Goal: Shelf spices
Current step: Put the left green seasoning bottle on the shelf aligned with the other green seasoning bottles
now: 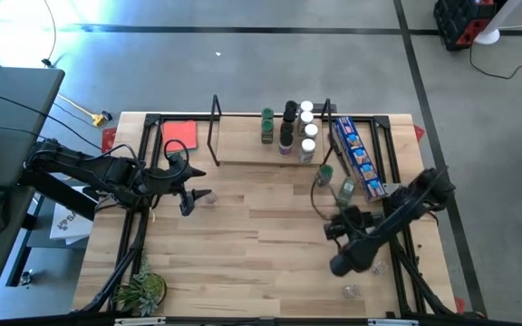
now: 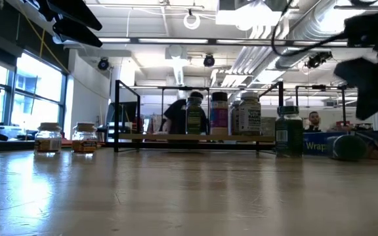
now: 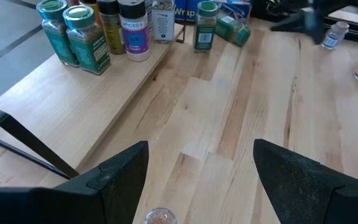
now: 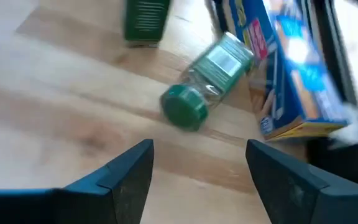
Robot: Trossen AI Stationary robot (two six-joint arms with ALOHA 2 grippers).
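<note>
The wooden tabletop carries a low light-wood shelf with thin black uprights along its far edge. On the shelf's right half stand a cluster of spice jars with green, black and white lids. Just right of the shelf lies a long blue box of food wrap. The left gripper hovers over the tabletop's left part with its fingers spread wide and empty; a small clear jar sits just below them. The right gripper hangs over the right part, fingers apart and holding nothing, near a green-lidded jar lying on its side beside the box. Another green-lidded jar stands upright close by, off the shelf. Two small clear jars rest near the tabletop's front right.
</note>
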